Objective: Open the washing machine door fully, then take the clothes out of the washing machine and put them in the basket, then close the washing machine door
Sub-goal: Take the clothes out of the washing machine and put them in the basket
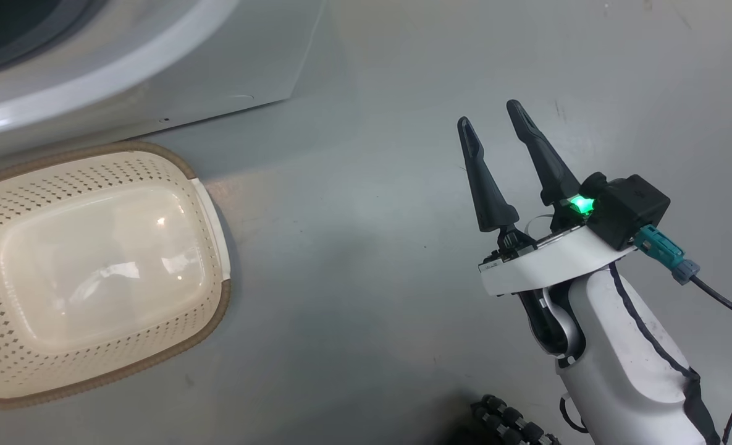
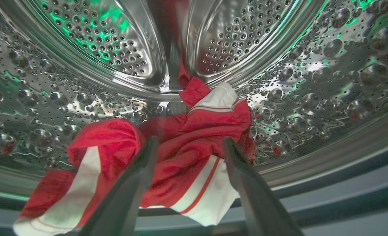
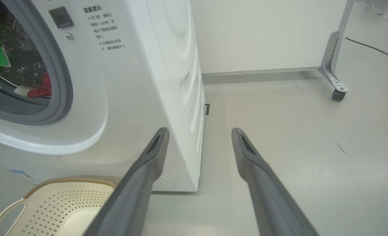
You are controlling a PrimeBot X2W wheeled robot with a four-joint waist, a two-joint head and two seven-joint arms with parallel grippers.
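Jaws released on both arms, we held the left jaws inside the washing machine (image 3: 131, 82) with the clothes (image 2: 187, 154) heaped crosswise just ahead (the right jaws hung well apart, beyond the basket (image 1: 44, 185)).

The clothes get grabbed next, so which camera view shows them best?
The left wrist view: the red and white clothes lie close up on the drum floor, just ahead of the open left tool. The right wrist view catches a small bit of the clothes through the washing machine opening. The head view looks down at the basket.
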